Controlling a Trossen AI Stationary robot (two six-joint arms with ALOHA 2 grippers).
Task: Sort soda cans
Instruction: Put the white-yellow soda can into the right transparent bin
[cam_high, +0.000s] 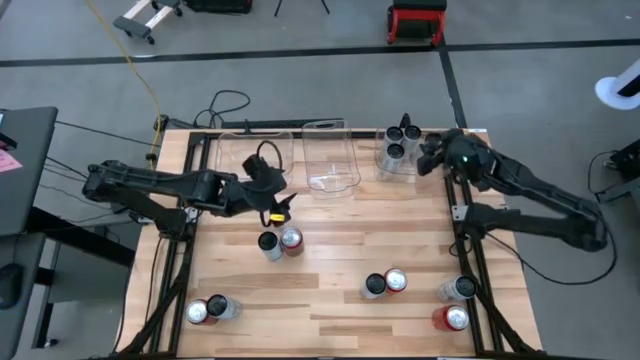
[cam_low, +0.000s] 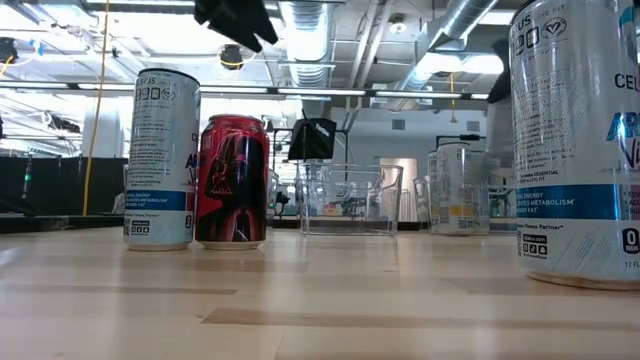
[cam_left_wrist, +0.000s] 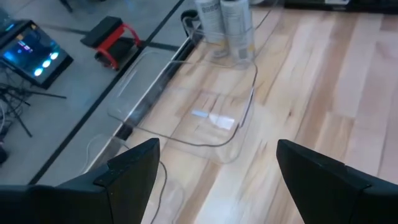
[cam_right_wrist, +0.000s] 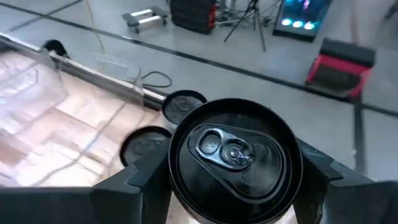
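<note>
Right gripper (cam_right_wrist: 233, 186) pinches a dark-topped silver can (cam_right_wrist: 235, 155) between its fingers, hanging over the bin at 1 o'clock (cam_high: 398, 160), likely to drop it with matching cans; that bin holds three dark-topped cans. Left gripper (cam_left_wrist: 214, 171) hovers near 10 o'clock, jaws spread, empty, facing the middle bin (cam_left_wrist: 205, 106), which looks empty. Mixed red-and-silver pairs (cam_high: 280, 242) wait around 5 to 8 o'clock.

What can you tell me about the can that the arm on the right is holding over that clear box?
The can is a small metal cylinder with a dark round top, unopened, its pull tab lying flat. It stands upright between the right gripper's two dark fingers, which press its sides. It hangs over the clear bin in the table's far right corner, beside three similar dark-topped cans. Its base does not touch down.
</note>
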